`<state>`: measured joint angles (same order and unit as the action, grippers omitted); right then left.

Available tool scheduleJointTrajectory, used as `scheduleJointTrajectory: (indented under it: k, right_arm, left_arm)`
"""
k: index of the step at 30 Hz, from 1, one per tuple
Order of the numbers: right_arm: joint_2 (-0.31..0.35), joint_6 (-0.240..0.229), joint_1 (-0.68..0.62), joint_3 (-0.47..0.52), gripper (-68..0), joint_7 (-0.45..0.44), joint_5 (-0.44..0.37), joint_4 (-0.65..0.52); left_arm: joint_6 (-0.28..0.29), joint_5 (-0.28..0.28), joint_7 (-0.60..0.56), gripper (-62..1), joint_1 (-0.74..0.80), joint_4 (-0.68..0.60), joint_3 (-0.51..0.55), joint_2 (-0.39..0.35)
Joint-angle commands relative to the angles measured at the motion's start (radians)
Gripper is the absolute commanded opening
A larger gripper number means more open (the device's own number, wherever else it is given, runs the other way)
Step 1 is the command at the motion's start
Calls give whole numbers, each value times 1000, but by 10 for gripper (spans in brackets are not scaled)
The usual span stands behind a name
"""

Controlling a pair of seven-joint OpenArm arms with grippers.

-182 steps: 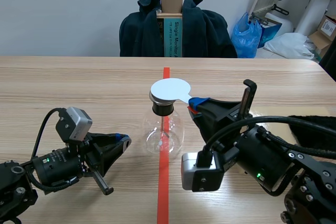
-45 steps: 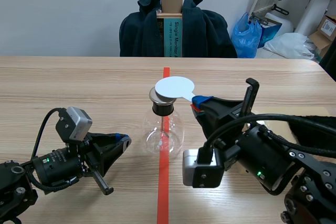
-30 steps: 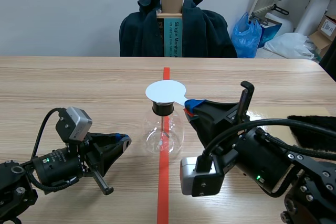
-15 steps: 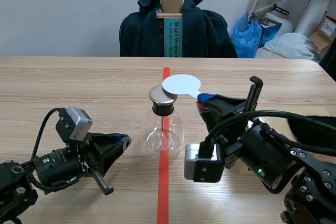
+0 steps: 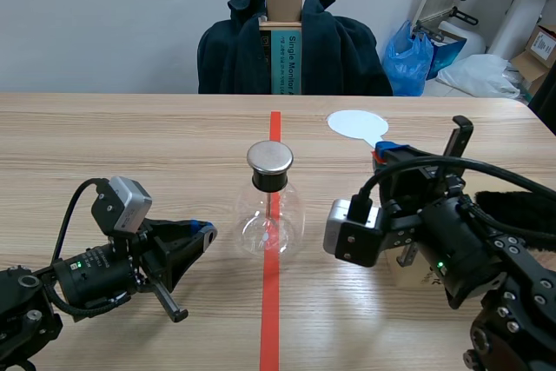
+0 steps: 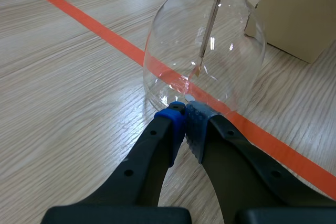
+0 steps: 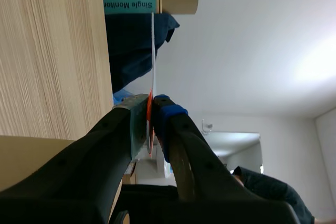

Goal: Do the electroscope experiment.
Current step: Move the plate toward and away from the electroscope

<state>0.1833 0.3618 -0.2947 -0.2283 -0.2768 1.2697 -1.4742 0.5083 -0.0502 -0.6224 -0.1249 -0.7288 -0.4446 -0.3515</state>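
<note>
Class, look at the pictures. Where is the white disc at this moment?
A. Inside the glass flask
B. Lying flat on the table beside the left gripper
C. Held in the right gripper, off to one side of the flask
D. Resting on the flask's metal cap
C: the right gripper is shut on the stem of the white disc, which hangs clear of the bare metal cap of the flask.

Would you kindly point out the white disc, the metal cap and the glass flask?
white disc (image 5: pixel 354 122): scene view, middle of its flat face.
metal cap (image 5: pixel 270 157): scene view, its top centre.
glass flask (image 6: pixel 231 61): left wrist view, side of its bulb.
</note>
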Motion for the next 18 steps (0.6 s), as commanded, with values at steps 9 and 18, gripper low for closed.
scheduleJointTrajectory:
  k: [9, 18]
  right_arm:
    - [8, 15, 9, 6, -667, 7, -6, -14]
    - [8, 15, 9, 6, -667, -127, -5, -14]
  left_arm:
    - [2, -13, -18, -577, -8, -18, 8, 10]
    - [2, -13, -18, -577, -8, -18, 8, 10]
